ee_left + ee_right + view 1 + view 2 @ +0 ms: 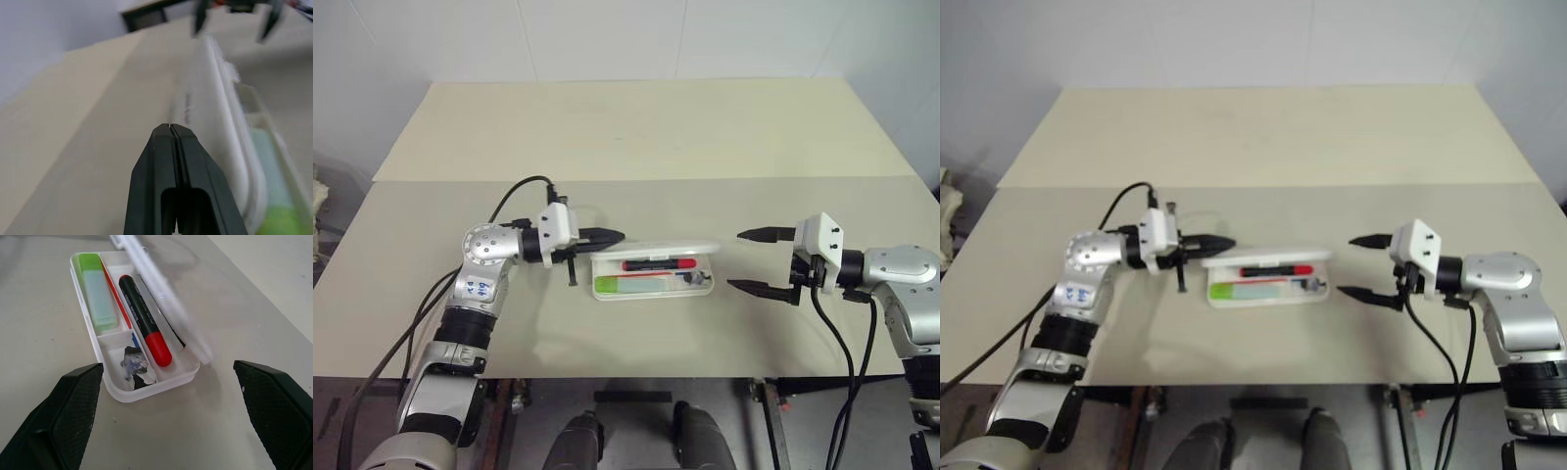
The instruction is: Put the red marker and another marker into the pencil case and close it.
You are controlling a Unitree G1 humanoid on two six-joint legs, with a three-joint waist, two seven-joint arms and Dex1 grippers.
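Our clenched left gripper point(612, 236) sits just behind the half-raised lid point(656, 249); case point(653, 286) lies crosswise, right gripper point(759, 259) released.

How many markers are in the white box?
2. The red marker lies in the pencil case along the lid side; the green marker lies in the compartment beside it.

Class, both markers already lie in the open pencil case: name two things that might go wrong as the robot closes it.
1. The shut left gripper sits at one end of the half-raised lid; pushing there might slide or twist the pencil case rather than shut it.
2. The red marker lies close under the lid, which might catch on it.
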